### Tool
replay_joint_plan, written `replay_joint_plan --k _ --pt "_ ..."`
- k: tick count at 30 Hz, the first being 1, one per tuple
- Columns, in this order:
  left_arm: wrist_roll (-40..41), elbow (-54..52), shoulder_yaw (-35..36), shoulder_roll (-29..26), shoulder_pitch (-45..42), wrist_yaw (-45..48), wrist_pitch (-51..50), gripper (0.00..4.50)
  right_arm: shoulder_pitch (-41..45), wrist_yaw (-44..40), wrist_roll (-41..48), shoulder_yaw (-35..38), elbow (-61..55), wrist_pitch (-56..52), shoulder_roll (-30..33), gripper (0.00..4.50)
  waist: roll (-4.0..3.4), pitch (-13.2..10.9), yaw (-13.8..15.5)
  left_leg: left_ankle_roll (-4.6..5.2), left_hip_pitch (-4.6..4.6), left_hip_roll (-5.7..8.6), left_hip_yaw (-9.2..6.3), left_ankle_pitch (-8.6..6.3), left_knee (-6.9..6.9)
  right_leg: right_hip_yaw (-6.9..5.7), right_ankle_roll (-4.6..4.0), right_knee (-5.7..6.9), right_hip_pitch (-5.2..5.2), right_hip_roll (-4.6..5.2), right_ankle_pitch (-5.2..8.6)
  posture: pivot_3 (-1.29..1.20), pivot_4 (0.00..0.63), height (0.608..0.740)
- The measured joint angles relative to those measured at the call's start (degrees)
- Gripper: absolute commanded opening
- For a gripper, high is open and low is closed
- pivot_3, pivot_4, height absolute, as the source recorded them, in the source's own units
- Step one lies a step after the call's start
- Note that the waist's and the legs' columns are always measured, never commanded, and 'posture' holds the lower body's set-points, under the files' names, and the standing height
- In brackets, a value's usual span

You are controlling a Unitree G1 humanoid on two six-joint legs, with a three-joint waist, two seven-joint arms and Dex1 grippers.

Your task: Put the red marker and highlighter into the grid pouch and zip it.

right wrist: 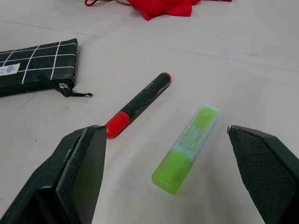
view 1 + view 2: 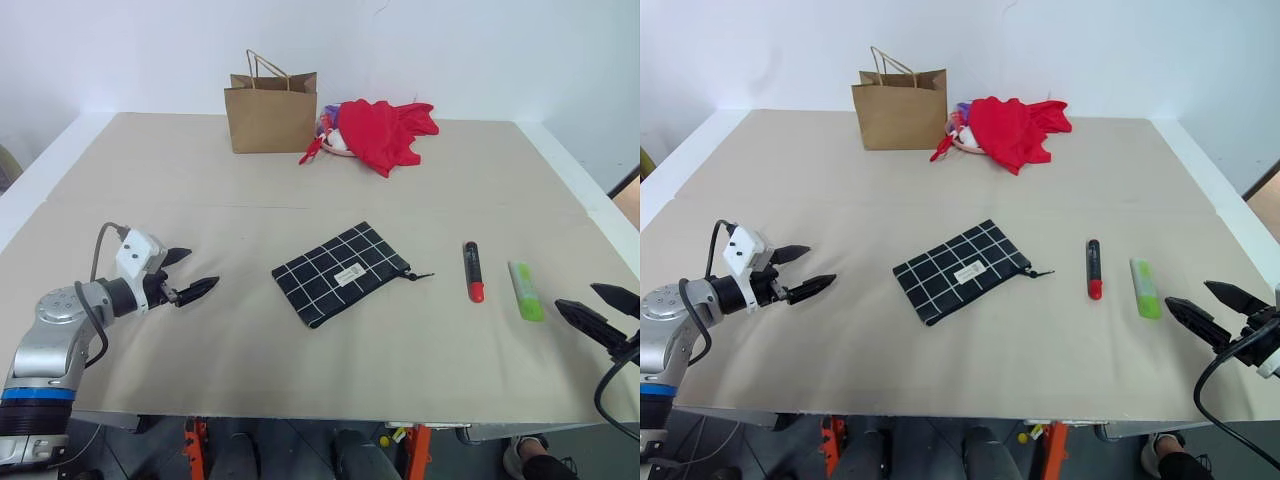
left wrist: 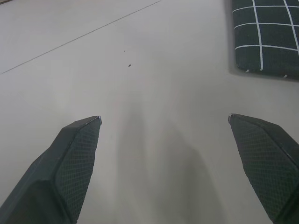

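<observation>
The grid pouch (image 2: 340,272) lies flat near the table's middle, its zipper cord (image 2: 417,275) pointing right. To its right lies the red marker (image 2: 472,271), red cap toward me, and beside that the light green highlighter (image 2: 525,290). My right gripper (image 2: 597,308) hovers open just right of the highlighter, nothing between its fingers; its wrist view shows the marker (image 1: 138,105) and highlighter (image 1: 188,147) lying ahead. My left gripper (image 2: 189,273) stands open and empty left of the pouch, whose corner (image 3: 266,39) appears in the left wrist view.
A brown paper bag (image 2: 271,111) stands at the back of the table, with a red cloth (image 2: 383,131) bunched to its right. The beige table surface (image 2: 300,360) ends at a front edge just below the grippers.
</observation>
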State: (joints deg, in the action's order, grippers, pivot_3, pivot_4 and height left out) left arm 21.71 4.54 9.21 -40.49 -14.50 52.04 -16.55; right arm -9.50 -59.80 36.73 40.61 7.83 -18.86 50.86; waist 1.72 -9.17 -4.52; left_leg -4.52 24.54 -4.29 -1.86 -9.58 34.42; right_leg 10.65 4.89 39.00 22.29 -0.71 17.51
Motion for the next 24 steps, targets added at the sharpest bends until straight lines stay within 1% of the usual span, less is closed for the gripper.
replay_joint_plan --k 8,14,19,24 --pt "-0.2 -1.4 -0.7 0.0 0.0 3.0 1.2 4.5 3.1 2.8 0.0 -1.2 -3.8 -0.8 -0.8 4.46 -0.01 0.0 0.0 0.0 0.0 0.0 0.0 0.0 0.0 0.0 0.0 0.0 0.0 0.0 0.0 0.0 0.15 0.74" --pt "-0.2 -1.8 -1.5 0.1 -0.3 4.8 1.3 4.5 3.8 3.7 0.0 -2.4 -4.5 -1.9 -1.3 4.46 -0.01 0.0 0.0 0.0 0.01 0.0 0.0 0.0 -0.01 0.0 0.01 0.0 0.0 0.0 0.01 0.0 0.15 0.74" --pt "0.4 -5.2 -5.2 1.3 -1.5 7.7 1.0 4.5 5.5 4.0 0.2 -5.7 -8.1 -2.7 -3.2 4.46 -0.01 0.0 0.0 0.0 0.01 0.0 -0.01 0.0 0.0 -0.01 0.01 0.0 -0.01 0.0 -0.02 0.0 0.15 0.74" --pt "0.9 -6.1 -7.3 2.0 -2.6 9.5 0.9 4.5 7.7 5.5 0.4 -8.7 -11.4 -4.1 -5.0 4.46 -0.03 0.0 0.0 0.0 0.01 0.0 -0.01 0.0 0.0 -0.01 0.01 0.01 -0.01 0.0 -0.02 0.0 0.15 0.74"
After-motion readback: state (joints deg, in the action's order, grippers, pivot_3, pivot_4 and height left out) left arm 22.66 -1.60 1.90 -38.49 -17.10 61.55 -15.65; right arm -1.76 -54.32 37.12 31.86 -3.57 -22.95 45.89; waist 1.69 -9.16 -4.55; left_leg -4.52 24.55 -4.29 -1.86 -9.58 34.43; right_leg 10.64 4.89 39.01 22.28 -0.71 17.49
